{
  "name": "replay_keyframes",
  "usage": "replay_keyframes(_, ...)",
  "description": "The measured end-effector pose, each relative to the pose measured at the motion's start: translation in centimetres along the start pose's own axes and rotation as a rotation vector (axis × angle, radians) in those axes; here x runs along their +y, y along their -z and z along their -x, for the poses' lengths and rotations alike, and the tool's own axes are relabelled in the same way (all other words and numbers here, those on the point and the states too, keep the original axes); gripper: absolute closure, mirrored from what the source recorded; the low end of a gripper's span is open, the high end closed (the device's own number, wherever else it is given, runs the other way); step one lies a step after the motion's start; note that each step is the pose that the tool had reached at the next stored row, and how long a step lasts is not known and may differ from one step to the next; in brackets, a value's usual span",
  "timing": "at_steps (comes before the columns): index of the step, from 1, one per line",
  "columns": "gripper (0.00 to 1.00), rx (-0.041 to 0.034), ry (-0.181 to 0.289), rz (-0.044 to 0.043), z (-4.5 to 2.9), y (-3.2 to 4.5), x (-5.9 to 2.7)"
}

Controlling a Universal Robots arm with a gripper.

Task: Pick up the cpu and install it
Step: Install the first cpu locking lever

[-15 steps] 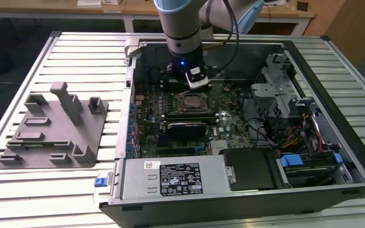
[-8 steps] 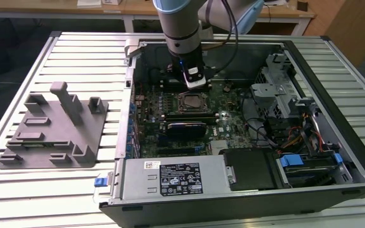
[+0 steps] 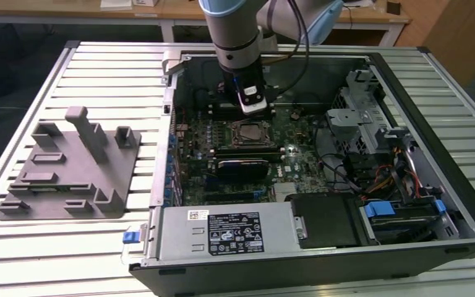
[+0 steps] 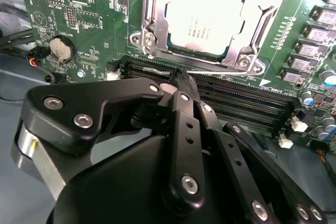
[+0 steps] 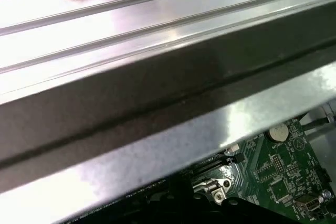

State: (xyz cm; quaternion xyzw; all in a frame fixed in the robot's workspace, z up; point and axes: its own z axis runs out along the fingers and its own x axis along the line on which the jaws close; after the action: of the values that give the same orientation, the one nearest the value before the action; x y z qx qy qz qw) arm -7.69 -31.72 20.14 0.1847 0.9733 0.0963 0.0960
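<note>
On the exterior view's left, a grey plastic fixture plate (image 3: 68, 167) with upright posts lies on the ribbed metal table (image 3: 97, 68), just beside the open computer case (image 3: 320, 185). Moving right, the arm (image 3: 237, 37) reaches down into the case from the far side, its gripper (image 3: 252, 106) hanging just above and a little beyond the socket (image 3: 250, 133) on the green motherboard (image 3: 303, 158). Nearer the front sits the power supply (image 3: 225, 232), carrying white and black labels whose print I cannot read. Further right are the drive cage (image 3: 361, 124) and a bundle of cables (image 3: 378, 179).

What the exterior view leaves vague, the second wrist view settles: the cpu (image 4: 206, 18) is seated in the socket under its metal retention frame (image 4: 252, 51), its pale silver top showing faint lettering I cannot make out. The gripper (image 4: 181, 80) shows as black linkages with the fingers drawn together at a point and pinching nothing, above the memory slots (image 4: 247, 98) beside the socket. A coin cell battery (image 4: 62, 49) sits nearby.

The first wrist view adds the case's metal wall (image 5: 157, 145), the ribbed table and a corner of the motherboard.
</note>
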Motion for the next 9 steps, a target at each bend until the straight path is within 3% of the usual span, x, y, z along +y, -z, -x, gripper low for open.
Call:
replay_keyframes(4,0.89,-0.0091,0.004,-0.0108,-0.01,-0.08,-0.02)
replay_keyframes(9,0.89,-0.0097,0.004,-0.0116,-0.01,-0.08,-0.02)
